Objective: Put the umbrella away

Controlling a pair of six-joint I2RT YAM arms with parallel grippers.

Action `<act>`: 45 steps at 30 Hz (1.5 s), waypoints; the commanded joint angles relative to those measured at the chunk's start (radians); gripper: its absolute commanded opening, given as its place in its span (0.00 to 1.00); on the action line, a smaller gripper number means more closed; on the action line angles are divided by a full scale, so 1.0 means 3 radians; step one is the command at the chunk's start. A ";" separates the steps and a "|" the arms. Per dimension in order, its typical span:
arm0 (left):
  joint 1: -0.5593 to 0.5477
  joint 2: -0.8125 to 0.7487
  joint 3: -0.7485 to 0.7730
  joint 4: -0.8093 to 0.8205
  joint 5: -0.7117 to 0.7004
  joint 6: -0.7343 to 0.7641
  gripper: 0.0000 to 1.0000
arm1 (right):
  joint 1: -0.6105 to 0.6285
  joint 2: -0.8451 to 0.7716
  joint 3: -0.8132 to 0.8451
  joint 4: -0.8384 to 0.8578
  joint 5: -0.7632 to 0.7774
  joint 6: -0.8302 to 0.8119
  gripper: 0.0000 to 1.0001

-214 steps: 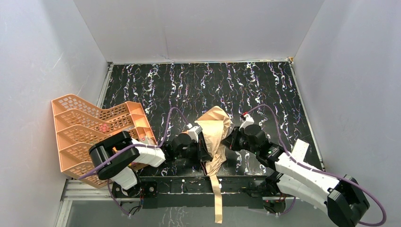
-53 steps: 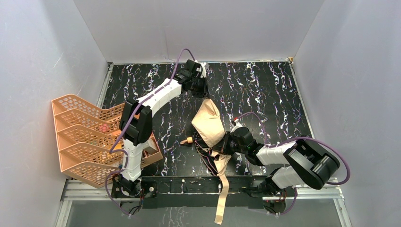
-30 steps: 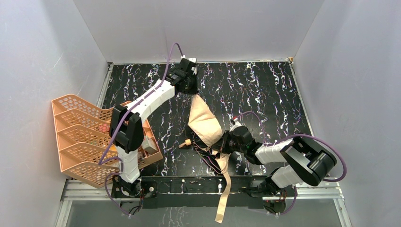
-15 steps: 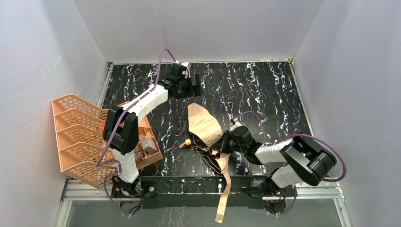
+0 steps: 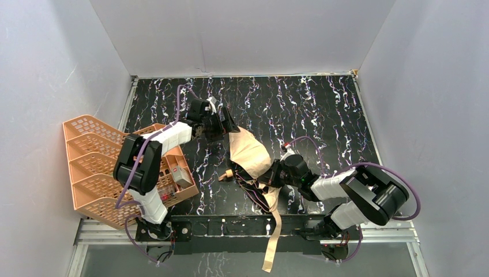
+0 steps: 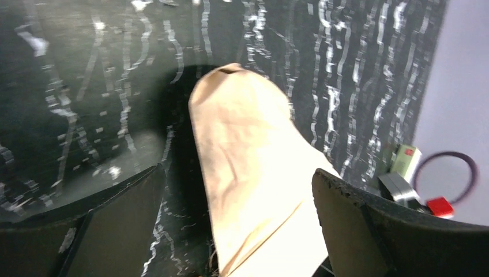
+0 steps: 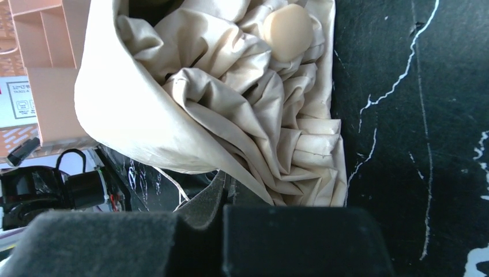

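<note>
Umbrella (image 5: 249, 156) lies crumpled mid-table toward the near edge, its strap (image 5: 270, 236) hanging over that edge. Right gripper (image 5: 275, 173) is clamped tight on the umbrella's folds. Left gripper (image 5: 224, 122) is spread wide at the umbrella's far tip, holding nothing. Orange rack (image 5: 92, 156) sits at the left edge. Open table (image 5: 323, 109) lies behind and to the right.

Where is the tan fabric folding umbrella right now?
Top view: the tan fabric folding umbrella lies mid-table, between the open left gripper at its far tip and the right gripper shut on its near end.

White-and-black arms (image 5: 173, 134), purple cables (image 5: 176, 104)
</note>
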 commanded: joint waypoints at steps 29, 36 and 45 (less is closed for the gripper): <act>-0.0356 0.1636 0.2052 0.0010 0.1330 0.0362 0.67 | 0.0419 0.0387 -0.0194 0.0551 0.1595 0.1520 0.00; -0.0269 0.1440 0.1851 -0.0096 0.1182 0.0448 0.58 | 0.0429 0.0541 -0.0127 0.0590 0.1431 0.1500 0.00; -0.0182 0.1493 0.1887 0.0319 0.1405 0.0210 0.57 | 0.0429 0.0477 -0.0136 0.0507 0.1394 0.1426 0.00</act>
